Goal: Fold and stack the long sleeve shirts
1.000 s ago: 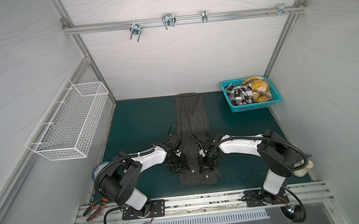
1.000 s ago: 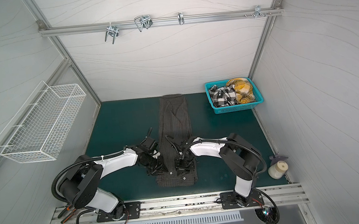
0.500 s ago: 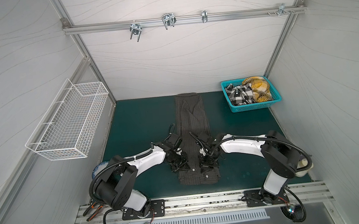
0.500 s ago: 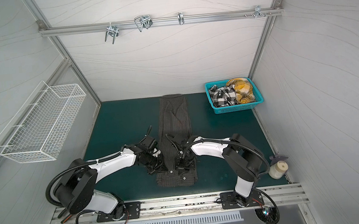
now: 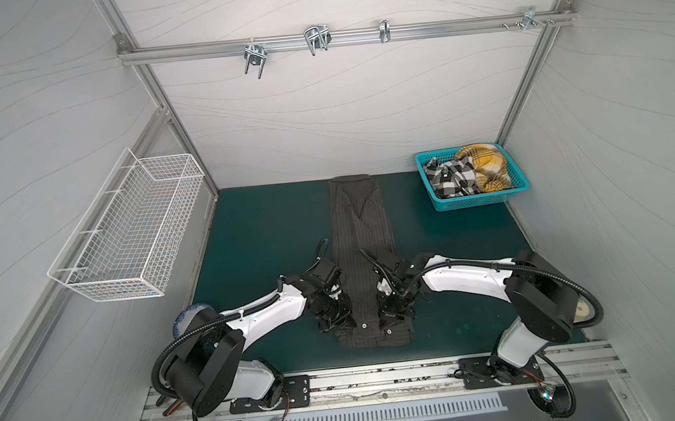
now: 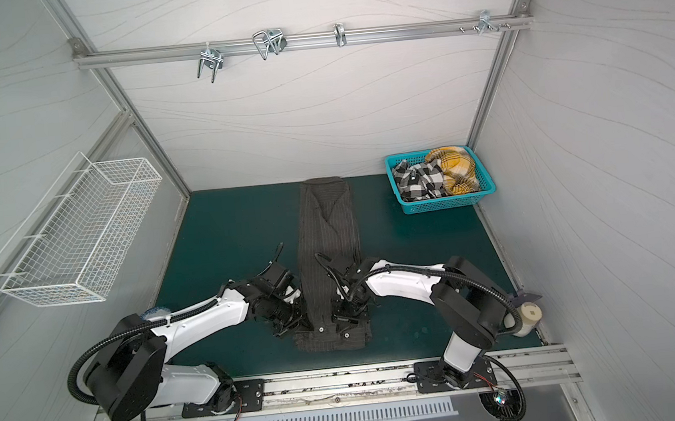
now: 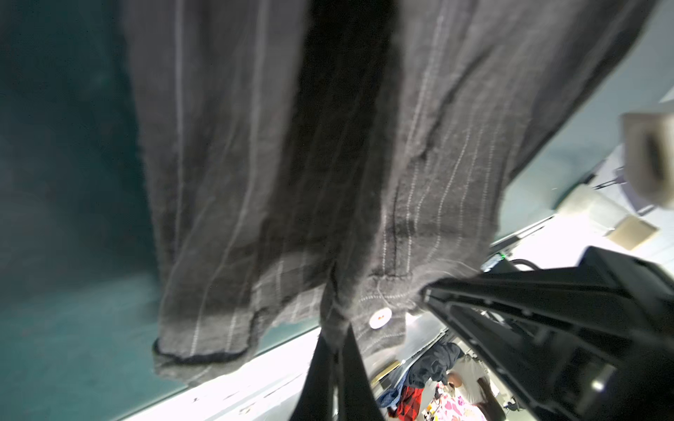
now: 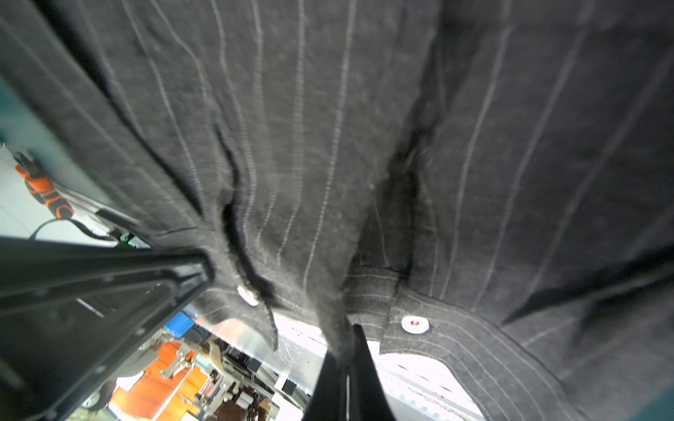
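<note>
Halving-fold step: left hand point(image 5: 338, 324) and right hand point(image 5: 393, 318) pinch the charcoal shirt point(image 5: 360, 226) at lower centre. Next, probably lift evenly toward its far end.

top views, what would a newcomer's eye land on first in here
The dark pinstriped shirt draws the eye first: it is folded into a long narrow strip down the middle of the green mat. The left gripper and right gripper are each pinched shut on its near end. Next comes the teal basket in the far right corner, holding a crumpled black-and-white plaid shirt and a yellow plaid shirt.
</note>
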Motion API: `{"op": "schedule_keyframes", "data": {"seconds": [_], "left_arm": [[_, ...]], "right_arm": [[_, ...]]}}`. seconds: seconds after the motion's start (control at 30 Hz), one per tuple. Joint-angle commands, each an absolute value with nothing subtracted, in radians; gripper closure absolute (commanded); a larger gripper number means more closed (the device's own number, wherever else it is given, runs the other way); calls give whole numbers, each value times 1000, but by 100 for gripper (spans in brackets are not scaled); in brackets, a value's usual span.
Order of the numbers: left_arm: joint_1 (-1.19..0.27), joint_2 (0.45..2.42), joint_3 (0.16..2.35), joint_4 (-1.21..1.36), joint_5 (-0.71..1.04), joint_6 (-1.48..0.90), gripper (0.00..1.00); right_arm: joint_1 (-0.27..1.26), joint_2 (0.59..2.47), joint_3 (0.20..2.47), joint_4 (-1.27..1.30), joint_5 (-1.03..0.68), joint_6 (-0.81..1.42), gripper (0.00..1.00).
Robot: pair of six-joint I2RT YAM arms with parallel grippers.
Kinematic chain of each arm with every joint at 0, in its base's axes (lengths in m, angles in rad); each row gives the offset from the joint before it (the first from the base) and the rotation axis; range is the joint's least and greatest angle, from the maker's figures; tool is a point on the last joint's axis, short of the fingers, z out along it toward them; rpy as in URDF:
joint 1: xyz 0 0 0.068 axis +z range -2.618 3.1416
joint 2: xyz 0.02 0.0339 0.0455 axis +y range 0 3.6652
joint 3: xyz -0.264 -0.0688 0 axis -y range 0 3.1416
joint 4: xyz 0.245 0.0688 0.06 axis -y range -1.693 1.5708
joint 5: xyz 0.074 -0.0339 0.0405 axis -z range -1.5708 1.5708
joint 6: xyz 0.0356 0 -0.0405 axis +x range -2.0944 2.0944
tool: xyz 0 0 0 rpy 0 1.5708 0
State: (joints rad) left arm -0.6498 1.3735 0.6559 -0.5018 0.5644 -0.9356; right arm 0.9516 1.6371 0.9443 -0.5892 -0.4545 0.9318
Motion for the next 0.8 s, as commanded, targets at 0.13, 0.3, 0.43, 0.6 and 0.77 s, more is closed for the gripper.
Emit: {"op": "schedule_keyframes", "data": {"seconds": [0.13,0.3,0.43,0.6,0.77], "left_arm": [[-650,1446,644,-489,536,-913,80],[-648,1456,677,-493,512,-908,65],[-648,1353,757,-632,433,-877,62],[-629,1235,830,-792,379,-804,53],[-601,1232,841,-756,428,-784,74]], "right_arm": [[957,1679,928,-605,-454,963,87],[954,1665,956,-643,-430,944,58],[944,1573,994,-740,-371,910,52],[885,1448,1024,-870,-290,857,53],[829,1392,1032,-921,-253,805,64]]}}
